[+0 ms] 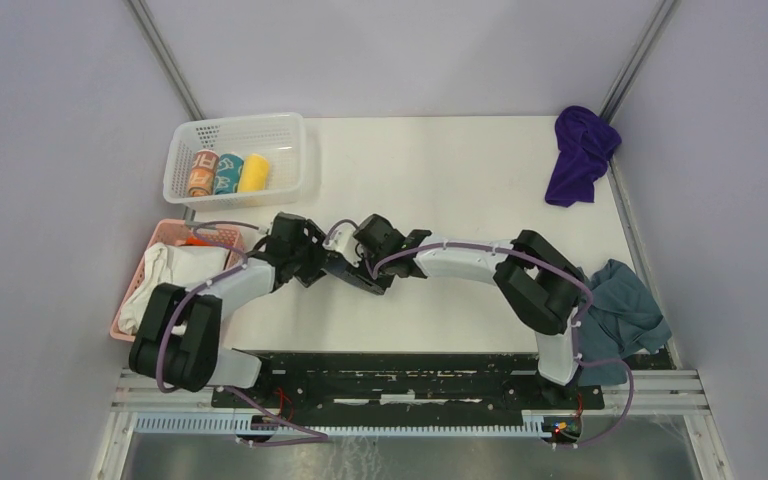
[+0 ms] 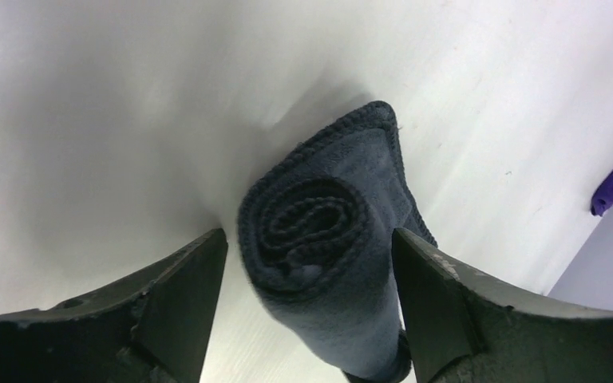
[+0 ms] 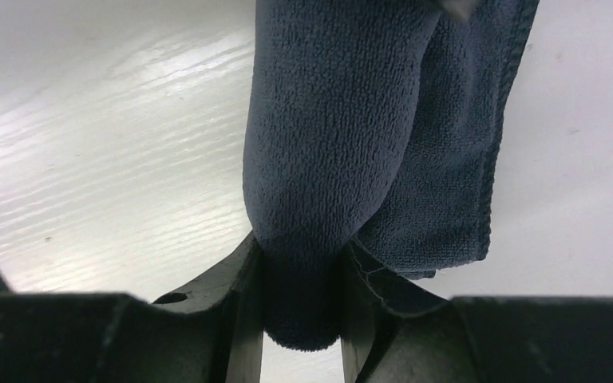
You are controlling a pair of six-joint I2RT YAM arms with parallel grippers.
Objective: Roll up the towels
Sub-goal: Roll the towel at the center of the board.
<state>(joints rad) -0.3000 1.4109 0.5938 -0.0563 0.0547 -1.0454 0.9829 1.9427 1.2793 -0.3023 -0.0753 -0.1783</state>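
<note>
A dark slate-grey towel (image 2: 327, 263), rolled into a short cylinder, lies on the white table (image 1: 440, 170) between my two grippers. In the left wrist view its spiral end faces me. My left gripper (image 2: 310, 235) is open, one finger on each side of the roll with a gap to each. My right gripper (image 3: 303, 243) is shut on the roll's other end (image 3: 319, 159), and a loose flap hangs to the right of it. From above, both grippers (image 1: 325, 262) (image 1: 362, 258) meet at the roll (image 1: 358, 278) near mid-table. A purple towel (image 1: 580, 150) lies crumpled at the far right corner.
A white basket (image 1: 290, 130) at the back left holds three rolled towels. A pink basket (image 1: 155, 245) with a white cloth bundle (image 1: 175, 275) stands at the left edge. A grey-teal cloth (image 1: 625, 310) lies bunched at the near right by the right arm.
</note>
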